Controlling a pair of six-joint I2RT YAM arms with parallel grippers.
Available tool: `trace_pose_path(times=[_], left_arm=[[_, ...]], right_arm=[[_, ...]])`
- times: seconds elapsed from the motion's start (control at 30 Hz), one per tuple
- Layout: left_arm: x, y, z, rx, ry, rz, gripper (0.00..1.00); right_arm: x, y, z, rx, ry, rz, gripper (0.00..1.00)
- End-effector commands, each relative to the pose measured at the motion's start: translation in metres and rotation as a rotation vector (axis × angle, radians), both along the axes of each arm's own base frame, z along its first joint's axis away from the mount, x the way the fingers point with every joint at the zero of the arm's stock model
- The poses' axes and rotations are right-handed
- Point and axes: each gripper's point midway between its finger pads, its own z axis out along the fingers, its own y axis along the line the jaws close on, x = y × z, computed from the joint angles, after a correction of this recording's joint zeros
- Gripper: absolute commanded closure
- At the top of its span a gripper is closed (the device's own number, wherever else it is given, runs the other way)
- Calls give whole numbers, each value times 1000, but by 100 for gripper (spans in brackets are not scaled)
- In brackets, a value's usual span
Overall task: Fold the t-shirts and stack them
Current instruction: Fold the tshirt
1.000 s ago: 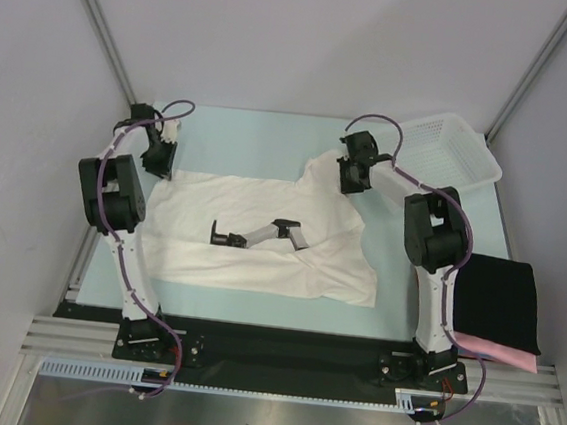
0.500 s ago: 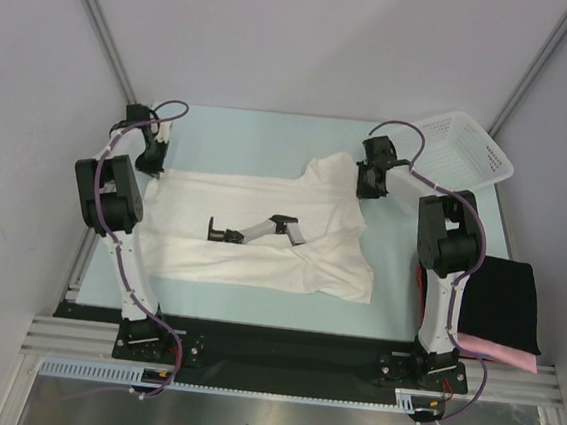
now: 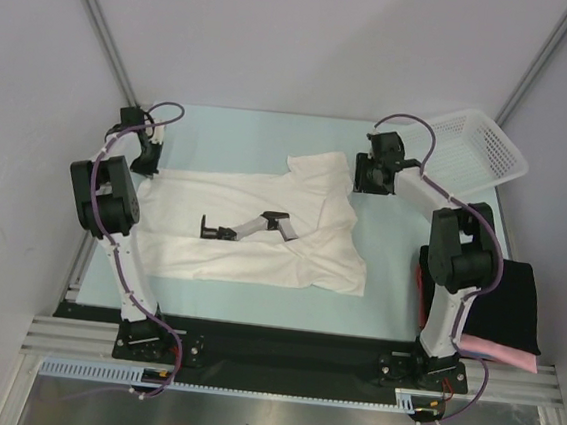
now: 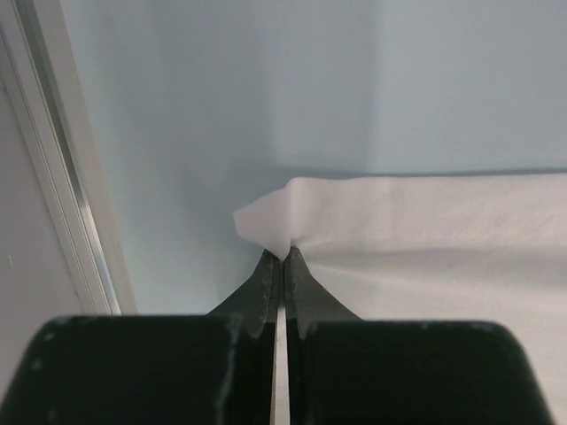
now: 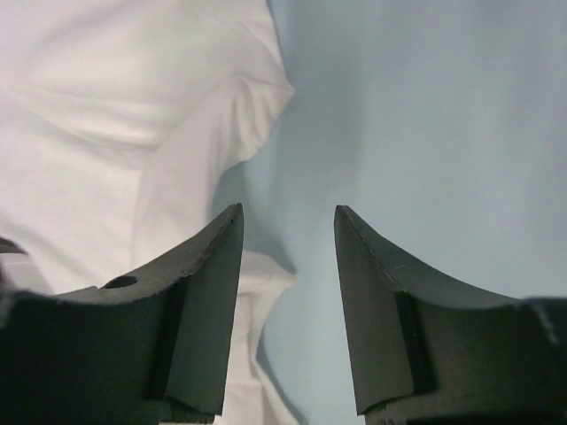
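Note:
The white t-shirt [image 3: 252, 230] lies spread on the pale blue table, a dark print at its middle. My left gripper [image 3: 145, 164] is at its far left corner, shut on that corner of white cloth [image 4: 275, 217]. My right gripper [image 3: 369, 181] is open and empty just right of the shirt's far right sleeve [image 5: 177, 133], over bare table. The black shirt [image 3: 506, 304] lies folded at the right edge on top of the pink one [image 3: 496, 354].
A white mesh basket [image 3: 475, 156] stands at the back right, close behind the right arm. A metal frame rail [image 4: 62, 177] runs along the table's left edge beside the left gripper. Grey walls enclose the table.
The left gripper has pulled the shirt's corner further left. The right gripper has let go of the sleeve and moved right; the shirt has shifted left and the basket has moved right.

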Motion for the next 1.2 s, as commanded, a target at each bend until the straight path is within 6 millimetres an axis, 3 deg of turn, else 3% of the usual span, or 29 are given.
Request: trace_pose_path(times=[0.0,0.23,0.4,0.53,0.63,0.67,0.77,0.93,1.17], left_arm=[[7,9,24,56,-66,-2,100],[8,11,30,69,-75,-4,99],[9,10,32,68,-78,-9,100],[9,10,31,67,-77,-9,100],[8,11,31,71,-74,-4,100],[8,11,32,72,-75,-3,100],[9,13,33,78,-80,1,100],[11,14,35,81,-87,2,100],[14,12,36,67,-91,0,100]], right_arm=[[-5,15,34,104,-85,10,50],[-36,52,23,211,-63,217,48],[-40,41,14,179,-87,208,35],[-34,31,-19,99,-2,176,33],[-33,29,-30,107,31,154,53],[-33,24,-32,114,34,135,72],[-35,7,-31,131,38,57,100],[-55,-32,-32,128,88,-86,100],[-65,-45,-43,99,166,-137,96]])
